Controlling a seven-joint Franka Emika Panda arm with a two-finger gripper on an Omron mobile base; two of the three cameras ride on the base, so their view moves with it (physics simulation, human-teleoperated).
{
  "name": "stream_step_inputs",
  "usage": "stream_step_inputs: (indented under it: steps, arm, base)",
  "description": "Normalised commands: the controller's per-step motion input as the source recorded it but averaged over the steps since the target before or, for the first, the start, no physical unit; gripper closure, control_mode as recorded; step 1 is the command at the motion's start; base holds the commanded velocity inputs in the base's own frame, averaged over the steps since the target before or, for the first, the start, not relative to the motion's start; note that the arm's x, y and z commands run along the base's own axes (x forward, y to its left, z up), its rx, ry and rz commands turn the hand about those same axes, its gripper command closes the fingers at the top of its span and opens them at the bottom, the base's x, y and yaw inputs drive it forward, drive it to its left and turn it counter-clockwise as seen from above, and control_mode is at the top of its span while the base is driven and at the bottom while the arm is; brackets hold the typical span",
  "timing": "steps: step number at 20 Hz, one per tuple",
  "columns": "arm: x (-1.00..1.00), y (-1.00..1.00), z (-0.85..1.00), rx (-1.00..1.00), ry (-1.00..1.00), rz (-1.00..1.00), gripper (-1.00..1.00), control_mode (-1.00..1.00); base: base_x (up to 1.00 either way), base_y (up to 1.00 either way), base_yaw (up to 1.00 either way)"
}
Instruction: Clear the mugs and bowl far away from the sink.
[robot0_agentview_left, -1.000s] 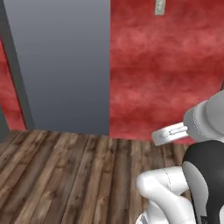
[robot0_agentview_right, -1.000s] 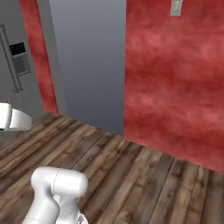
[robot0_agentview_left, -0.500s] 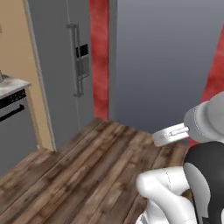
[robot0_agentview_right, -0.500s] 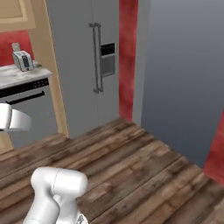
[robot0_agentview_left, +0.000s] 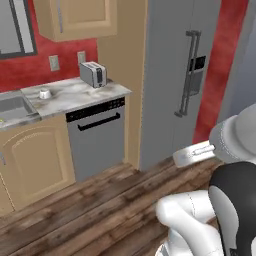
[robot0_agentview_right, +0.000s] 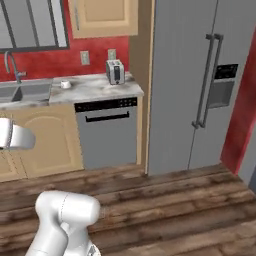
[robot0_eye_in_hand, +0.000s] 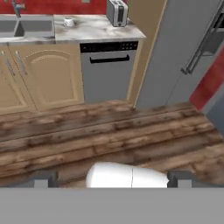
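A small white mug (robot0_agentview_left: 45, 93) (robot0_agentview_right: 65, 84) (robot0_eye_in_hand: 68, 21) stands on the marble counter (robot0_agentview_left: 75, 95) (robot0_agentview_right: 95, 89) (robot0_eye_in_hand: 94, 30), between the sink and a toaster. The dark grey sink (robot0_agentview_left: 12, 108) (robot0_agentview_right: 26, 92) (robot0_eye_in_hand: 26, 27) lies at the counter's left end, with its curved faucet (robot0_agentview_right: 12, 63) (robot0_eye_in_hand: 17, 7) behind it. My gripper (robot0_eye_in_hand: 112, 179) hangs open and empty over the wooden floor, well short of the counter, its two dark fingertips (robot0_eye_in_hand: 43, 178) far apart. The bowl is out of view.
A silver toaster (robot0_agentview_left: 92, 74) (robot0_agentview_right: 115, 72) (robot0_eye_in_hand: 117, 12) sits at the counter's right end. Below it is a dishwasher (robot0_agentview_left: 97, 136) (robot0_agentview_right: 107, 132) (robot0_eye_in_hand: 108, 70), with tan cabinets (robot0_agentview_right: 47, 142) to the left. A tall grey fridge (robot0_agentview_left: 182, 80) (robot0_agentview_right: 200, 85) stands to the right.
The whole picture has swung: the base has turned from a red wall and grey panel, past the fridge, to the counter with the sink. The gripper has stayed open.
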Motion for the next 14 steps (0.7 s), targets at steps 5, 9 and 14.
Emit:
stream_step_inputs:
  steps: [5,9,14]
  arm:
    - [0.00,0.00,0.00,0.00,0.00,0.00,-1.00,1.00]
    - [0.00,0.00,0.00,0.00,0.00,0.00,-1.00,1.00]
    - [0.00,0.00,0.00,0.00,0.00,0.00,-1.00,1.00]
  base:
    - [0.87,0.62,0.31]
    - [0.96,0.68,0.02]
    - [0.77,0.02,0.00]
